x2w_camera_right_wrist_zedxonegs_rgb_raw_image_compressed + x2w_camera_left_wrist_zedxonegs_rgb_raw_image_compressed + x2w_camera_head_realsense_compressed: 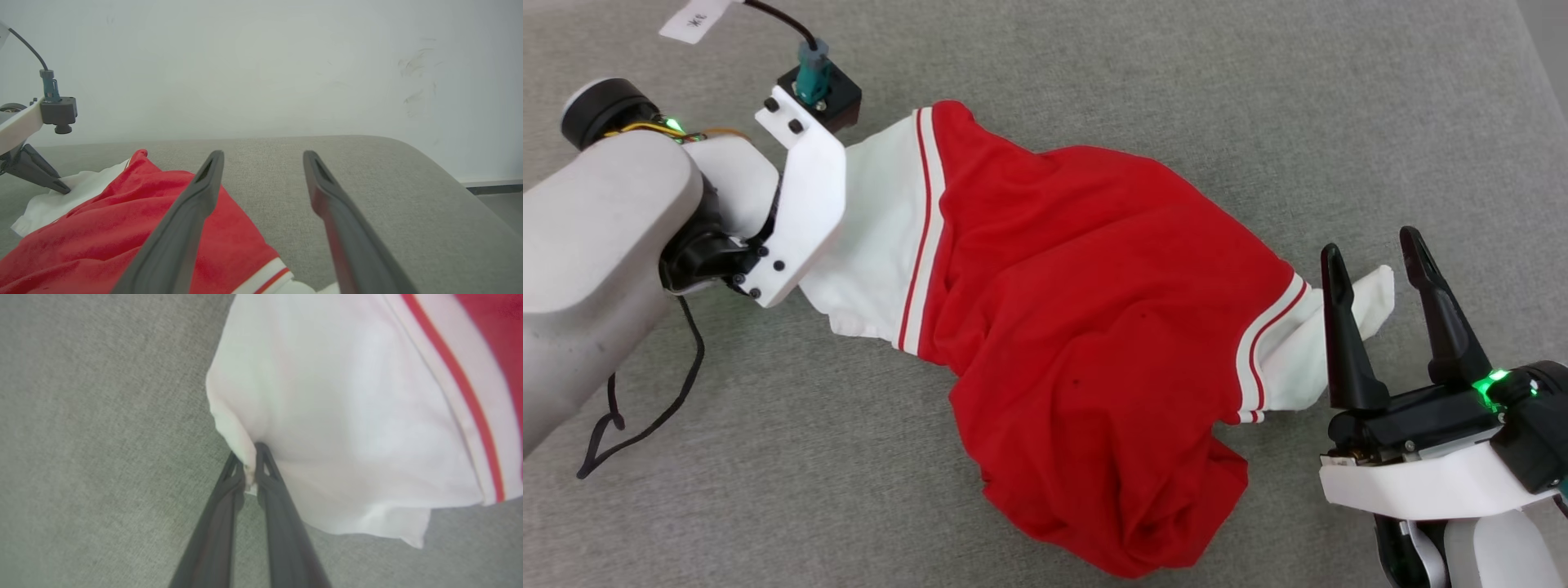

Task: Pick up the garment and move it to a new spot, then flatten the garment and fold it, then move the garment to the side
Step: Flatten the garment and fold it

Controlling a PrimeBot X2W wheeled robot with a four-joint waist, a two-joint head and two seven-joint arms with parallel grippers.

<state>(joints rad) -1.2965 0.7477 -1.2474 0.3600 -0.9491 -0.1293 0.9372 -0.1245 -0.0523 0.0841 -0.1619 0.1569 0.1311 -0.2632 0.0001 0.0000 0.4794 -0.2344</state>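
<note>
The right gripper (1370,242) sits low at the near right, its two long dark fingers spread wide apart, pointing away and holding nothing. In the head view the tip of the right white sleeve (1294,359) lies between and under those fingers; they hover above it without touching it.

The large red jersey T-shirt (1094,310), with white short sleeves and red-white striped trim, lies crumpled in a diagonal band on the grey woven fabric surface (1094,82), its hem bunched at the near end. The grey surface spreads wide on the far side and to the right. In the right wrist view its rounded edge (449,171) curves down before a pale wall (261,61).

The left gripper (248,457) is clamped on the edge of the left white sleeve (882,229), fingers pressed together, and its pale forearm (596,220) reaches in from the left. A thin black cable (690,359) dangles below the forearm.
</note>
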